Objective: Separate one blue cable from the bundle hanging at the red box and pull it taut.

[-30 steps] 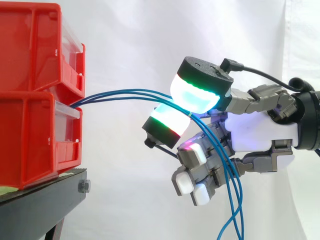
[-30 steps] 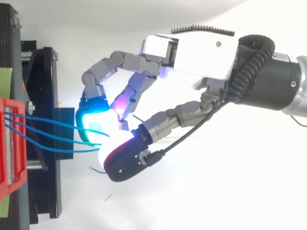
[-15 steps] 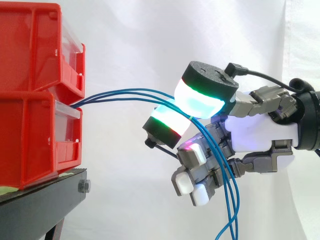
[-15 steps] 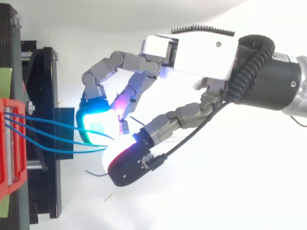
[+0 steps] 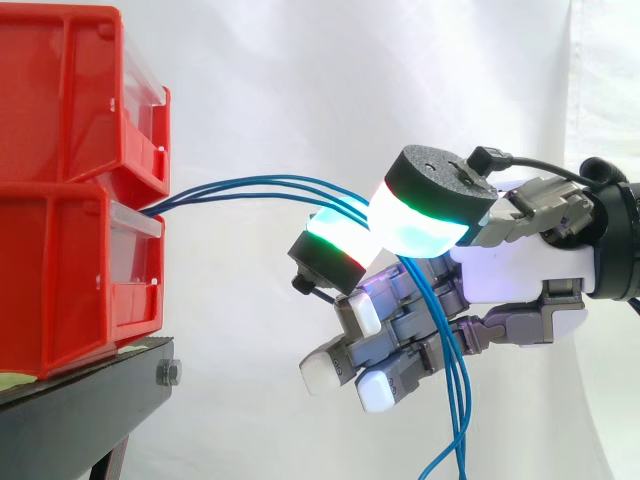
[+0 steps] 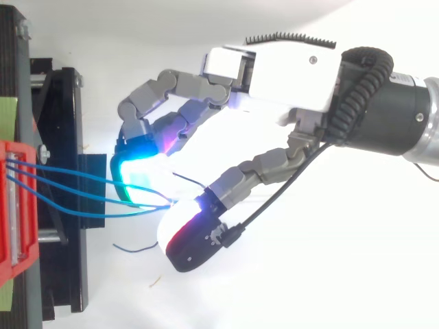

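Observation:
Three blue cables (image 5: 250, 185) leave the slot between the two stacked red bins (image 5: 70, 200) and arch rightward to my hand (image 5: 520, 270). There they pass between a thick thumb pad (image 5: 425, 215) glowing green and cyan and a finger pad (image 5: 335, 240) below it, then drop past the palm out of the bottom of the side view. From above, the cables (image 6: 75, 192) converge where the cyan pad (image 6: 137, 178) meets the thumb pad (image 6: 192, 233). The hand is shut on all three cables, which arch up a little. The lower fingers (image 5: 345, 365) reach out toward the bins.
The red bins sit on a black stand (image 5: 90, 400) at the left, with a white curtain behind. A loose blue cable end (image 6: 134, 247) shows below the thumb from above. Open air separates the hand from the bins.
The thumb pad has slid to the right, away from the bins. The lower fingers have uncurled and stretched leftward. The cables' hanging part has shifted slightly.

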You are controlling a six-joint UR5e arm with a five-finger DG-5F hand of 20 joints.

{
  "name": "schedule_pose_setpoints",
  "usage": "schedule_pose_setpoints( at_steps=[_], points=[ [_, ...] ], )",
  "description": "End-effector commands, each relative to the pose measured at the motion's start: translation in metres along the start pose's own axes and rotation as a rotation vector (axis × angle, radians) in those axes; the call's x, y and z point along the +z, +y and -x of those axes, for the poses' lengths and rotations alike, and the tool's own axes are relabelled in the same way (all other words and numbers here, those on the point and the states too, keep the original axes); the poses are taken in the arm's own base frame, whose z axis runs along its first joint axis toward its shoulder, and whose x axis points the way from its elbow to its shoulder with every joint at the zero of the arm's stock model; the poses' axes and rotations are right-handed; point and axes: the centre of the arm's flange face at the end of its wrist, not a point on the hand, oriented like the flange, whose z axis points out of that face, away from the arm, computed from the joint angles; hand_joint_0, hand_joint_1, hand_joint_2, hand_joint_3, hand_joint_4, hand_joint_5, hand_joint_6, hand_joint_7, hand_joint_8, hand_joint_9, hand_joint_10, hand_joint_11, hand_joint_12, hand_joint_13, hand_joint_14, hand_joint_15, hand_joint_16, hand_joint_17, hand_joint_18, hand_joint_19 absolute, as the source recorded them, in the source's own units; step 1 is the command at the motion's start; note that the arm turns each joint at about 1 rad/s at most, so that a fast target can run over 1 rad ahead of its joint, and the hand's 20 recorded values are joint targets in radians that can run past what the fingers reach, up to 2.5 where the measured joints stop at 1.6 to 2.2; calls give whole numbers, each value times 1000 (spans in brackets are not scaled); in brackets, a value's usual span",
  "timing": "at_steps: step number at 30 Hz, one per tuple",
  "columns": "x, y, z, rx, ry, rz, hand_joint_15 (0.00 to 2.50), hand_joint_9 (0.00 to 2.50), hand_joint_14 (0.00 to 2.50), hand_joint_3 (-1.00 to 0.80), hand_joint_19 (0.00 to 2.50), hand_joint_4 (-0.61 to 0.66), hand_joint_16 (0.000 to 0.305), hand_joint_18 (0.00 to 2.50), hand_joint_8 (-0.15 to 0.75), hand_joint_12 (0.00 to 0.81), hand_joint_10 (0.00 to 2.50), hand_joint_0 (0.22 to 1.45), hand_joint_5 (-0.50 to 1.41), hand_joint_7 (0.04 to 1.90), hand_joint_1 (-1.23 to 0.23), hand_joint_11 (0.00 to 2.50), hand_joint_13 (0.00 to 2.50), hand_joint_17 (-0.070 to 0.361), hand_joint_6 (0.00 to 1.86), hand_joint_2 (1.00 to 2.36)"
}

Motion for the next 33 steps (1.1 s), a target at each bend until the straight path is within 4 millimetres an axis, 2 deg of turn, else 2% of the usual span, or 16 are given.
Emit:
schedule_pose_setpoints(
  at_steps=[1, 7, 14, 17, 18, 21, 24, 29, 33],
  points=[
    [0, -1, 0, -1, 0, -2, 364, 894, 14, -500, 391, -87, 48, 744, 263, 360, 22, 578, -156, 1162, -989, 867, 617, 107, 926, 1000],
    [0, -1, 0, -3, 0, -2, 363, 932, 13, -500, 424, -79, 51, 763, 278, 378, 21, 512, -148, 1034, -792, 828, 637, 114, 901, 1000],
    [0, -1, 0, -3, 0, -2, 376, 949, 14, -500, 464, -84, 47, 739, 266, 362, 22, 565, -137, 1121, -731, 805, 642, 107, 857, 1000],
    [0, -1, -1, -3, 1, -2, 374, 964, 14, -500, 471, -121, 46, 745, 271, 358, 22, 615, -135, 1171, -793, 805, 649, 104, 849, 1000],
    [0, -2, -1, -3, 2, -3, 376, 964, 14, -402, 474, -132, 46, 754, 269, 358, 22, 631, -137, 1238, -848, 803, 655, 103, 852, 1007],
    [0, 0, -2, -3, 1, -2, 381, 947, 14, -264, 473, -146, 46, 760, 267, 359, 23, 650, -148, 1285, -899, 815, 660, 104, 874, 1015],
    [0, 0, -2, -3, 1, 0, 375, 930, 16, -229, 446, -162, 47, 770, 277, 361, 23, 695, -164, 1325, -942, 822, 665, 106, 901, 1018],
    [0, 0, -2, -3, 1, 0, 366, 868, 14, -316, 430, -125, 47, 772, 267, 365, 23, 794, -187, 1196, -986, 808, 665, 106, 923, 1014],
    [0, -1, -2, -3, 3, -3, 360, 839, 14, -436, 411, -128, 47, 758, 255, 361, 21, 827, -186, 1161, -985, 803, 644, 106, 920, 1005]
  ],
)
